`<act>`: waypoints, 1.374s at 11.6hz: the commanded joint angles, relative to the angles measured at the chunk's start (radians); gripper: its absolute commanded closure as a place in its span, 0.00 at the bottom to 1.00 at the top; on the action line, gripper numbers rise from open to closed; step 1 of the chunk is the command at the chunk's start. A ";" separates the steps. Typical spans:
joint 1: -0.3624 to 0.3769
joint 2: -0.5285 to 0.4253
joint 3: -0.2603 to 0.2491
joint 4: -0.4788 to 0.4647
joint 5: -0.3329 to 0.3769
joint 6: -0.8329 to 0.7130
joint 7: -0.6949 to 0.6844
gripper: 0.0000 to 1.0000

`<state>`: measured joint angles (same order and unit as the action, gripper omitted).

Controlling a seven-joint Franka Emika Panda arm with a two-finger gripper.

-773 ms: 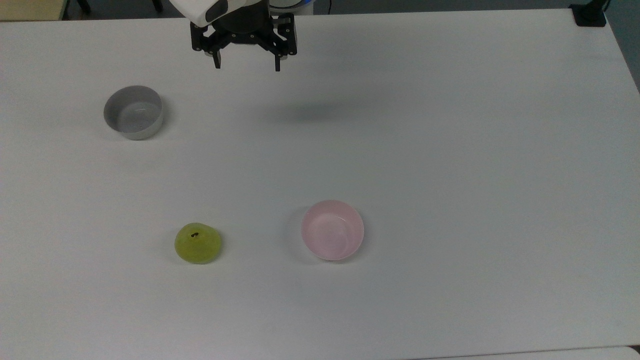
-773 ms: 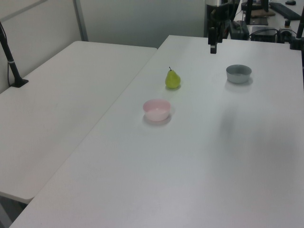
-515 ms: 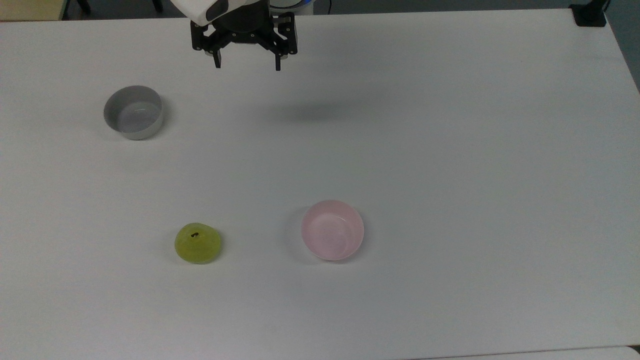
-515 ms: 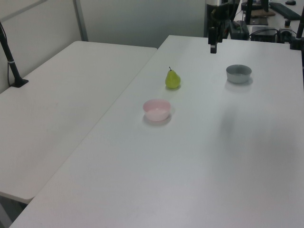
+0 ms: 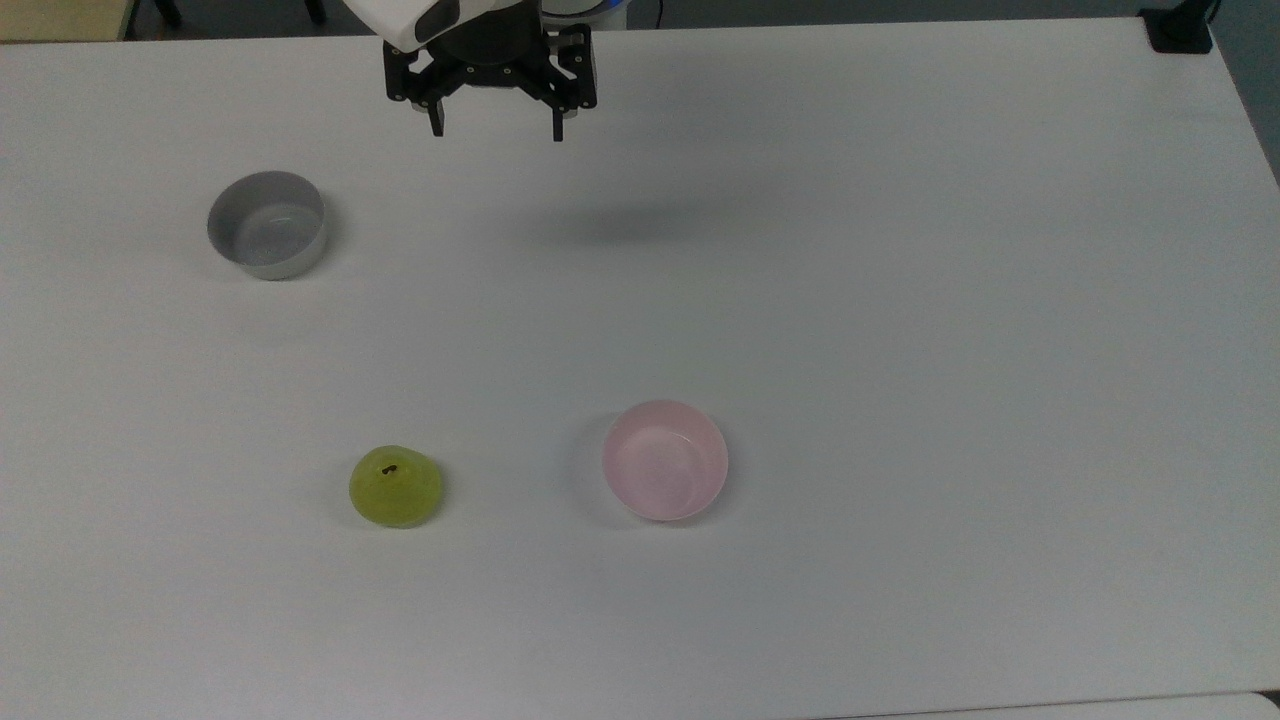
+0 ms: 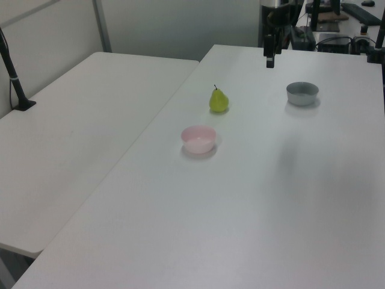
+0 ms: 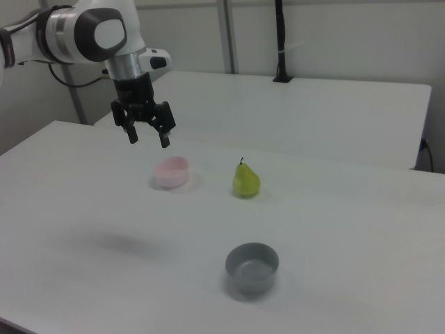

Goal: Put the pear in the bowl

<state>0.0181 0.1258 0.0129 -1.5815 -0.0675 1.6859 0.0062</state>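
end effector (image 5: pixel 494 132): fingers spread apart, nothing between them, pointing down. Sits high above the surface at the top view's upper edge, well apart from all three objects. Also seen in the right view (image 7: pixel 147 138) and the left view (image 6: pixel 270 62).
arm: white links with a black wrist, coming in from the right view's upper left.
pear (image 5: pixel 396 486): upright on the surface, stem up, untouched. Lower left of centre in the top view, to the left of the bowl with a clear gap. In the right view (image 7: pixel 245 181) it stands to the right of the bowl; in the left view (image 6: pixel 218 100) it stands beyond the bowl.
bowl (image 5: pixel 665 460): pale pink, upright, nothing inside. Right view (image 7: pixel 171 172), left view (image 6: pixel 198 139).
grey bowl (image 5: pixel 267 224): upright, nothing inside, at the top view's upper left, well apart from pear and bowl. Nearest object to the camera in the right view (image 7: pixel 252 267); left view (image 6: pixel 302 93).
surface (image 5: pixel 900 300): white, with a soft shadow of the arm to the right of the grey bowl in the top view.
second table (image 6: pixel 78 120): white, butted alongside in the left view.
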 commanded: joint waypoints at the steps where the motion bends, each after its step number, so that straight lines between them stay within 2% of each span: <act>1: -0.013 -0.020 0.007 -0.026 -0.001 -0.005 -0.026 0.00; 3: -0.020 -0.009 0.001 -0.026 -0.001 0.015 -0.028 0.00; 7: -0.046 0.057 -0.001 -0.023 -0.005 0.179 -0.029 0.00; 11: -0.075 0.149 -0.002 -0.020 -0.043 0.384 -0.031 0.00; 16: -0.093 0.291 -0.004 -0.018 -0.048 0.633 -0.020 0.00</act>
<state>-0.0722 0.3614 0.0115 -1.5939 -0.1041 2.2173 0.0008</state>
